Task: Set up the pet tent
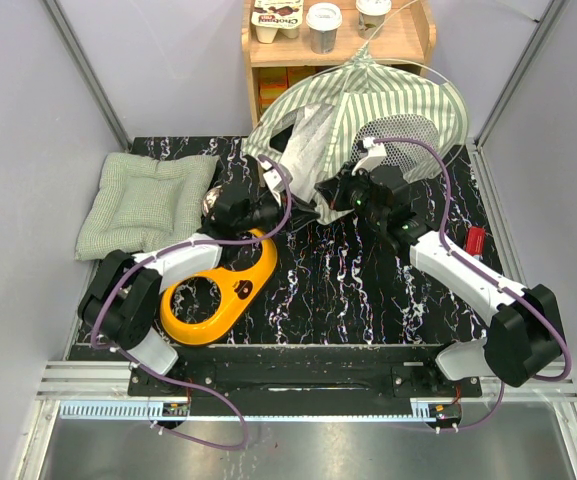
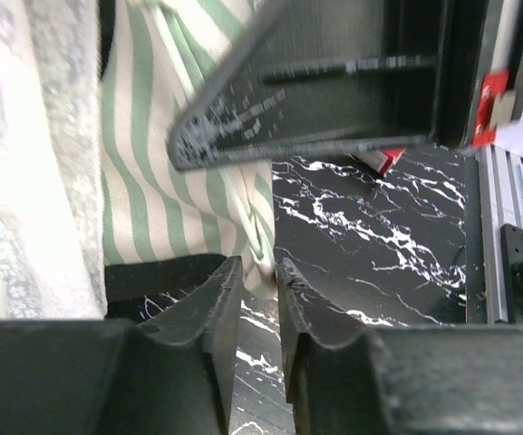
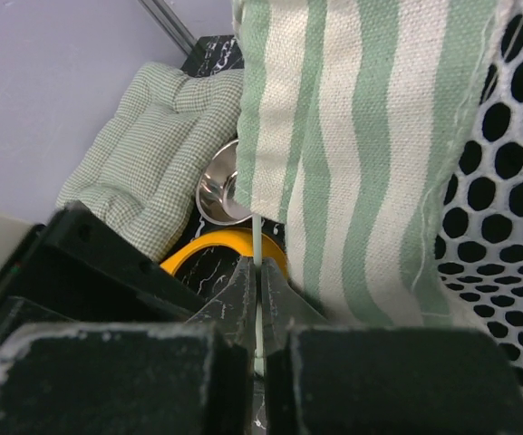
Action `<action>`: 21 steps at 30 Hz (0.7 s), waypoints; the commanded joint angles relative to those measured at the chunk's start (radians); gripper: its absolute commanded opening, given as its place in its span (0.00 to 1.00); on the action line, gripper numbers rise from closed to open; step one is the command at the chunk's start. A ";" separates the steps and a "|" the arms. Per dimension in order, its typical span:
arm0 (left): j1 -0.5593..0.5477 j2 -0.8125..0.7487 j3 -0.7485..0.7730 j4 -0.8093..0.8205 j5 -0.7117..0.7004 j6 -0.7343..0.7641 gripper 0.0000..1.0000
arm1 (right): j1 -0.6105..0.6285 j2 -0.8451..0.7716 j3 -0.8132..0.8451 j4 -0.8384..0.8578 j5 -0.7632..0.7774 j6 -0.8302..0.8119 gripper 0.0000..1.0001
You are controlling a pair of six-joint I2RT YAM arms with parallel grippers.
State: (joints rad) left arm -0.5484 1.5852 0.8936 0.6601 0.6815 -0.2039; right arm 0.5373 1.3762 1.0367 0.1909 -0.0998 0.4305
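Right gripper (image 3: 258,272) pinches shut on a thin white pole (image 3: 256,237) of the tent (image 1: 368,105), which sits domed at the far edge of the table (image 1: 348,290). Left gripper (image 2: 259,265), jaws a slit apart, meets the striped hem; whether it grips is unclear. Cushion (image 1: 143,205) and yellow holder (image 1: 218,300) lie left.
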 commanded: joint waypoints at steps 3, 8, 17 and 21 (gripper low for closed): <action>0.027 -0.044 0.106 -0.030 0.000 0.026 0.29 | -0.039 -0.016 0.029 0.018 0.075 -0.042 0.00; 0.028 -0.027 0.120 -0.073 0.024 0.040 0.21 | -0.039 -0.014 0.031 0.016 0.077 -0.045 0.00; 0.011 -0.047 0.090 -0.103 0.089 0.044 0.37 | -0.040 -0.005 0.040 0.013 0.072 -0.047 0.00; 0.008 -0.030 0.105 -0.128 0.061 0.060 0.27 | -0.039 -0.008 0.042 0.015 0.069 -0.044 0.00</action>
State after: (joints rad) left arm -0.5346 1.5826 0.9791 0.5388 0.7303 -0.1665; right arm 0.5297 1.3762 1.0367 0.1432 -0.0982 0.4004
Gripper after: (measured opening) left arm 0.292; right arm 0.021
